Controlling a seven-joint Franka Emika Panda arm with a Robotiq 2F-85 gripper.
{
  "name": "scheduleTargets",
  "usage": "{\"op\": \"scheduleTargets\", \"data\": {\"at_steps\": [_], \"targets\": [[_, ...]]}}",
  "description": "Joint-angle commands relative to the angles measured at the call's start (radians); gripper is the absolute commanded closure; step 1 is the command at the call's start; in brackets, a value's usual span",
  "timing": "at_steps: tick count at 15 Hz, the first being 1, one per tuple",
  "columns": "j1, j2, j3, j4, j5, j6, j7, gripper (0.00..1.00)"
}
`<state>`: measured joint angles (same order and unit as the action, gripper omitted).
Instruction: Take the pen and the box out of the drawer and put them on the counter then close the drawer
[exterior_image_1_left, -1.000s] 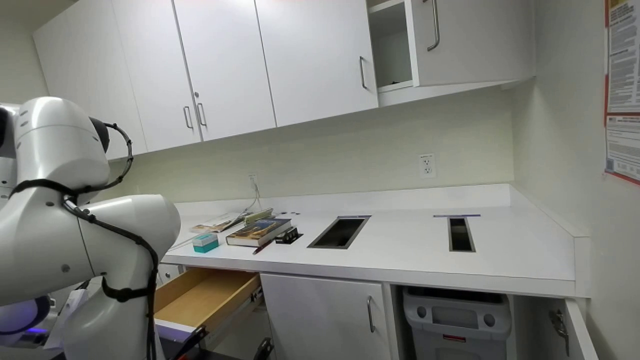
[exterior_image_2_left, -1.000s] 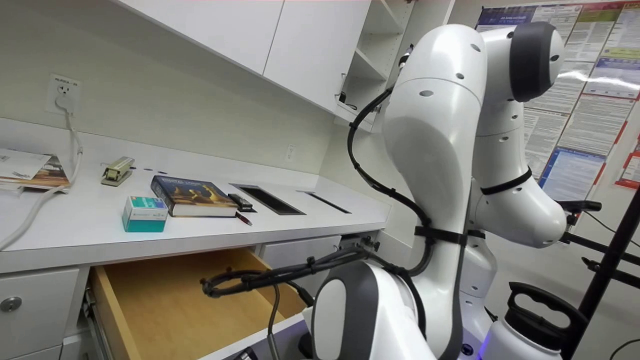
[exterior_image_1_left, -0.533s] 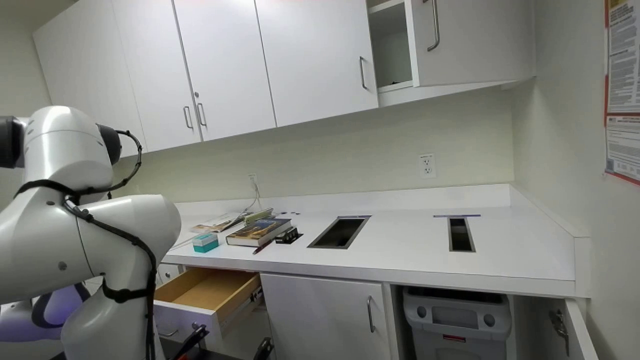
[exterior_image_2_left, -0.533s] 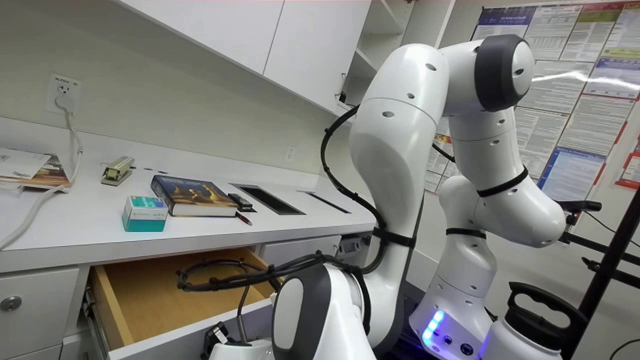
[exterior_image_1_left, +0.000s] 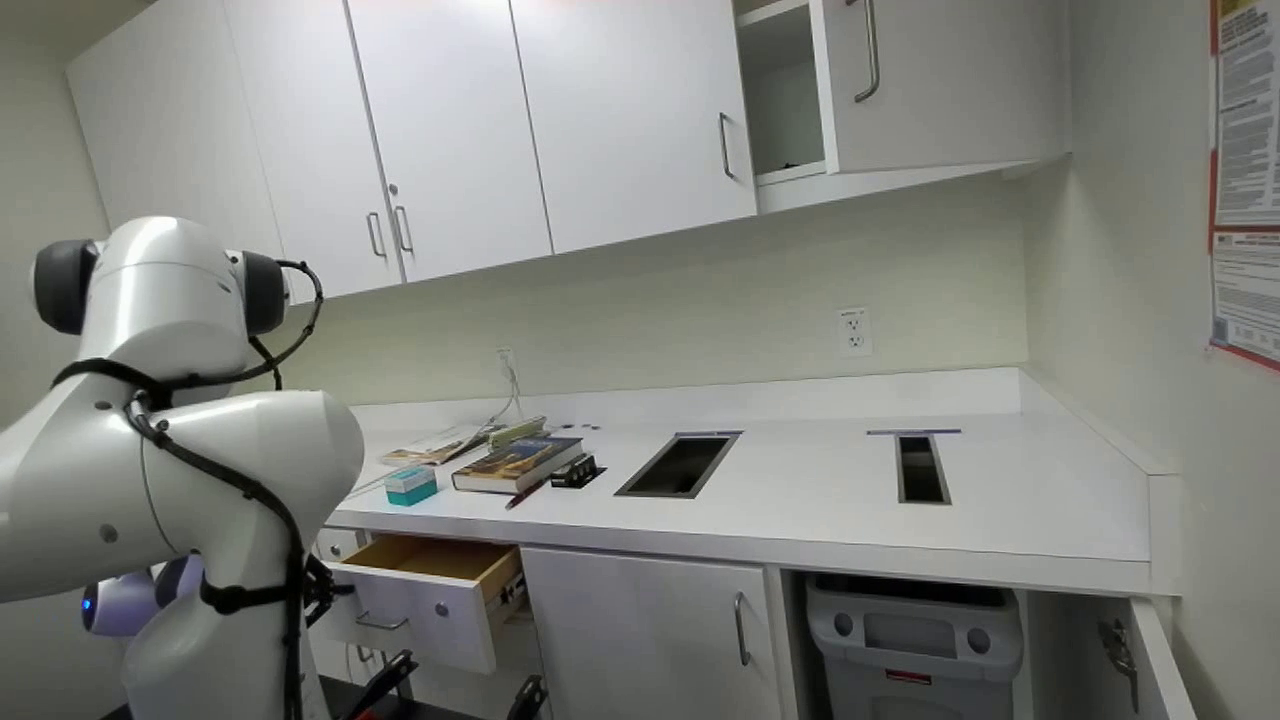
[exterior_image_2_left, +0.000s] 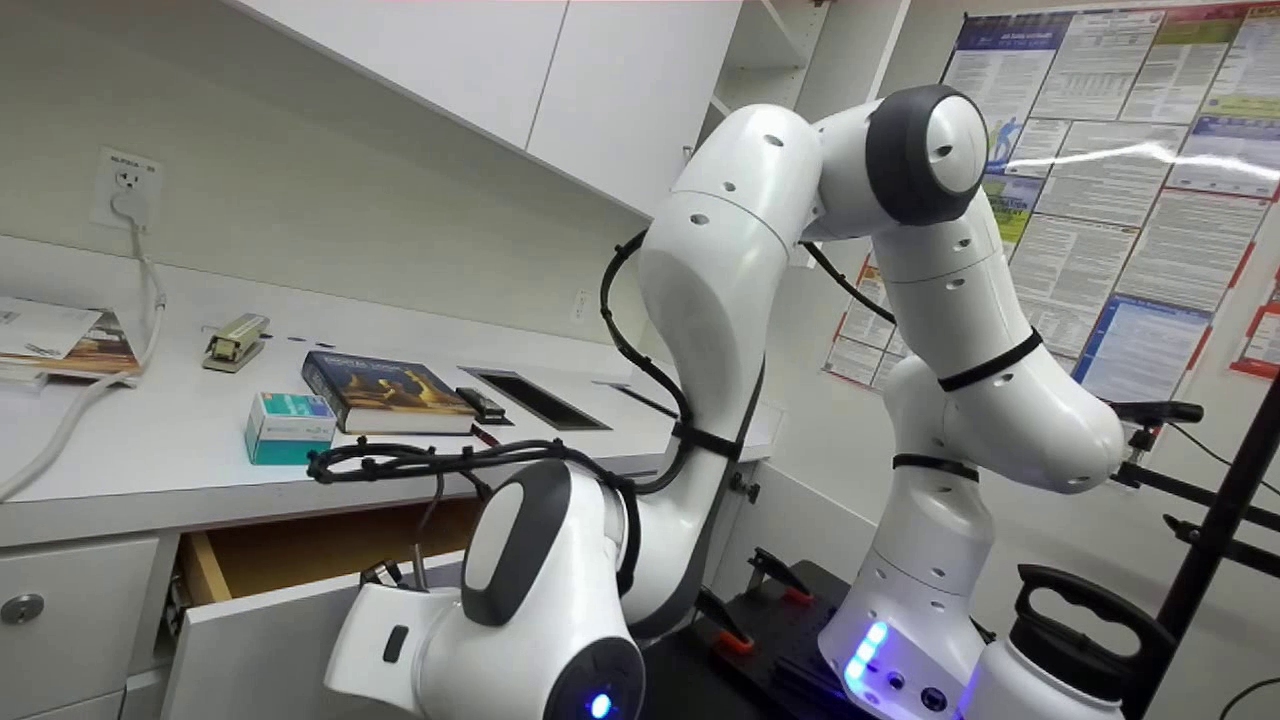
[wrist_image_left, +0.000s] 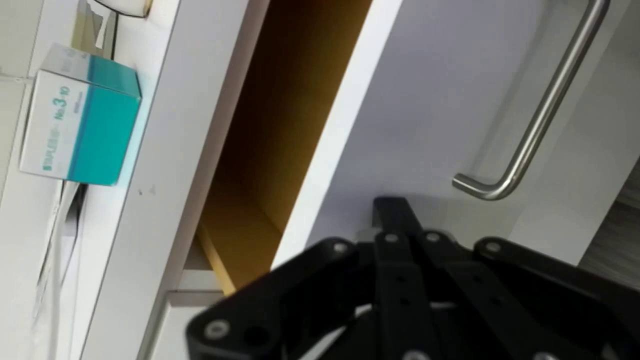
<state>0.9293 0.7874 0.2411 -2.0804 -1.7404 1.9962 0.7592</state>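
The drawer (exterior_image_1_left: 425, 605) stands partly open below the counter (exterior_image_1_left: 800, 510), its light wood inside showing behind the white front. In the wrist view my gripper (wrist_image_left: 392, 202) is shut with nothing between its fingers, its tips at the drawer's front beside the bar handle; contact looks likely. An exterior view shows the black gripper (exterior_image_1_left: 325, 590) at the near left of that front, partly behind the arm. On the counter sits the white and teal box (exterior_image_2_left: 290, 428), also large in the wrist view. The dark red pen (exterior_image_1_left: 524, 495) lies on the counter beside the book.
A thick book (exterior_image_2_left: 390, 392), a stapler (exterior_image_2_left: 236, 340) and a small black object (exterior_image_2_left: 482, 404) share the counter with papers and a white cable. Two dark cut-outs open in its surface. A lower cupboard door (exterior_image_1_left: 1160, 660) stands open at the far right.
The drawer has slid inward, so less of its inside shows. My arm has swung round to the drawer's front, and the shut gripper has come into sight there. Box and pen have stayed put.
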Motion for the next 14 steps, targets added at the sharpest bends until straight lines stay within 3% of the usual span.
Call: {"op": "scheduleTargets", "data": {"at_steps": [1, 9, 11, 14], "targets": [[-0.088, 0.005, 0.014, 0.05, -0.04, -0.038, -0.085, 1.0], [-0.19, -0.006, 0.071, 0.102, -0.032, -0.051, -0.188, 1.0], [-0.188, -0.054, 0.108, 0.064, 0.014, -0.093, -0.194, 1.0], [-0.191, -0.171, 0.19, -0.009, 0.192, -0.185, -0.256, 1.0]]}}
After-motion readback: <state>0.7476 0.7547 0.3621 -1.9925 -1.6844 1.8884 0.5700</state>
